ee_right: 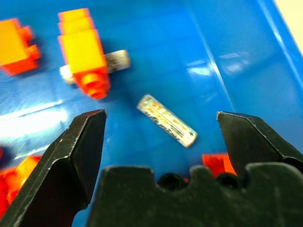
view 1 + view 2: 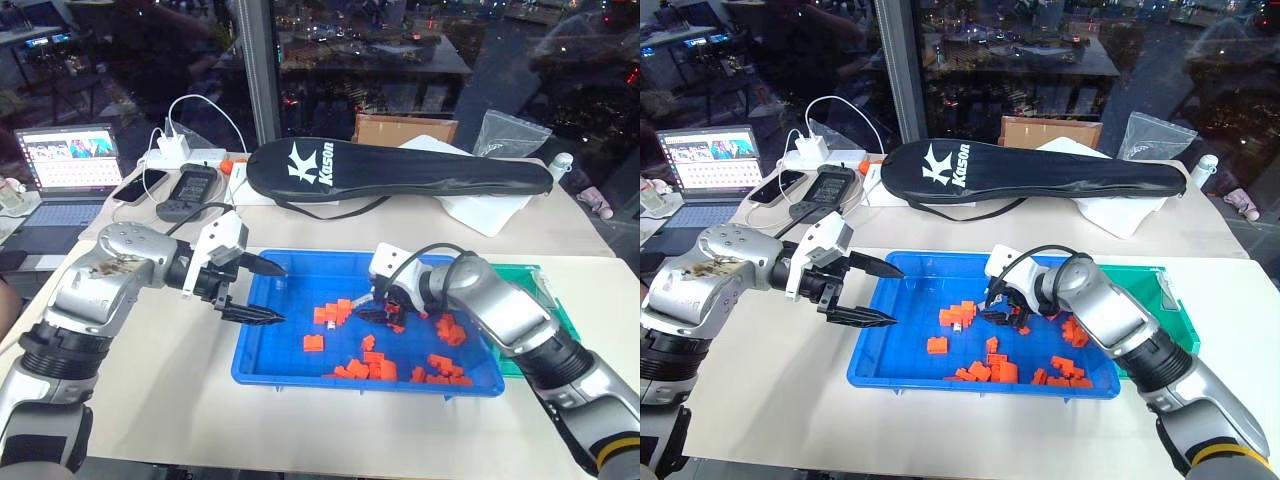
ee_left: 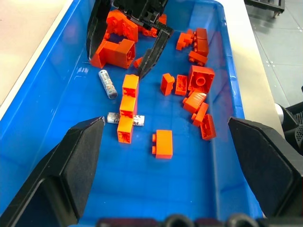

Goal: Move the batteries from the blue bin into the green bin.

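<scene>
Batteries (image 3: 108,83) are what you're after, and two of them lie on the floor of the blue bin (image 2: 262,352), among scattered orange bricks (image 2: 378,367). In the left wrist view you can see one lying free near the bin's wall, and a second battery (image 3: 137,119) partly covered by a short column of orange bricks (image 3: 128,107) that crosses over it. In the right wrist view, the free battery (image 1: 166,120) sits between the two black fingers, on the blue floor, with nothing touching it.

Your right gripper (image 2: 385,311) is low inside the blue bin, angled down among the bricks, its fingers spread wide and holding nothing. Whether its fingertips touch the bin floor is hard to judge from the head views, since the wrist hides them.

Your left gripper (image 2: 262,291) hangs over the left end of the blue bin, pointing across toward the right gripper, fingers wide apart and empty.

The green bin (image 2: 545,300) stands just beside the right end of the blue bin, partly hidden behind your right arm; you can see much of its inside.

Behind the bins, on the table (image 2: 180,400), lie a black racket case (image 2: 400,170) and a laptop (image 2: 65,165).
</scene>
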You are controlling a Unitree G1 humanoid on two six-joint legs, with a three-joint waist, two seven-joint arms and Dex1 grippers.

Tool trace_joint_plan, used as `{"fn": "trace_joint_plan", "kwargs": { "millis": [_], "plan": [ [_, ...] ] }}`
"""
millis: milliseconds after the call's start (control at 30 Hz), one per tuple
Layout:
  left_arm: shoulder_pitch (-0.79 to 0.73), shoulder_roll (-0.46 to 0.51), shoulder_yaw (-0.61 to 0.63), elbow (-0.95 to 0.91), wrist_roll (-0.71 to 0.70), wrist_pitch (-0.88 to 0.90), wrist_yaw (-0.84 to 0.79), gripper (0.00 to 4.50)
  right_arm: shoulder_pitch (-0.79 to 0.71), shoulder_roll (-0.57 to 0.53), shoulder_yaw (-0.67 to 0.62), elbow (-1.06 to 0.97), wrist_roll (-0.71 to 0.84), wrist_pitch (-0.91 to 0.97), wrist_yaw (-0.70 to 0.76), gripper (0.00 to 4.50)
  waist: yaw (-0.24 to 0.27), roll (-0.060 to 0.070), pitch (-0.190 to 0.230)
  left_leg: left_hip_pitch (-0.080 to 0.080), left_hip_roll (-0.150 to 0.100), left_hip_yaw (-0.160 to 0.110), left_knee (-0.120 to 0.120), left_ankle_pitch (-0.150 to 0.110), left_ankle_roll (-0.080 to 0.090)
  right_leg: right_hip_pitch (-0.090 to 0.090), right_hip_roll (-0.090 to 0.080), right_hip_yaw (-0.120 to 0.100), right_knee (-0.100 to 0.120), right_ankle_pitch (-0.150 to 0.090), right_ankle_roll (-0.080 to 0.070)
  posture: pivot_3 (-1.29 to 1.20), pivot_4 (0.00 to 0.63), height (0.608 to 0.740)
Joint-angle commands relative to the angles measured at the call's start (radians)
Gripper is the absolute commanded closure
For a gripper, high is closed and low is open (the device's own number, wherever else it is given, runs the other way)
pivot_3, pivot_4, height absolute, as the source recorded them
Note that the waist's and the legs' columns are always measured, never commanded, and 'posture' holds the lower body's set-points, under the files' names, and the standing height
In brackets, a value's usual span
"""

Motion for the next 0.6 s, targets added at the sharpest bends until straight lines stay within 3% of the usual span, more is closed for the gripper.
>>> {"fn": "trace_joint_plan", "kwargs": {
  "millis": [33,400,600],
  "plan": [
    [0.010,0.006,0.033,-0.040,-0.018,0.002,0.019,0.00,-0.110,0.008,0.002,0.173,-0.071,-0.147,0.125,0.19,0.000,0.000,0.000,0.000,0.000,0.000,0.000,0.000,0.000,0.000,0.000,0.000,0.000,0.000,0.000,0.00,0.150,0.708],
    [0.069,0.026,0.078,-0.107,-0.045,0.038,0.071,0.00,-0.199,0.140,0.043,0.467,-0.192,-0.386,0.335,0.19,-0.001,0.000,0.000,0.000,0.000,0.000,0.000,0.000,0.000,0.000,0.000,0.000,0.001,0.002,-0.004,0.00,0.150,0.708],
    [0.097,0.040,0.094,-0.134,-0.062,0.051,0.094,0.00,-0.207,0.218,0.038,0.582,-0.253,-0.440,0.352,0.19,-0.001,0.000,0.000,0.000,0.000,0.000,0.000,0.000,0.000,0.000,0.000,0.000,0.002,0.002,-0.004,0.00,0.150,0.708]
  ]
}}
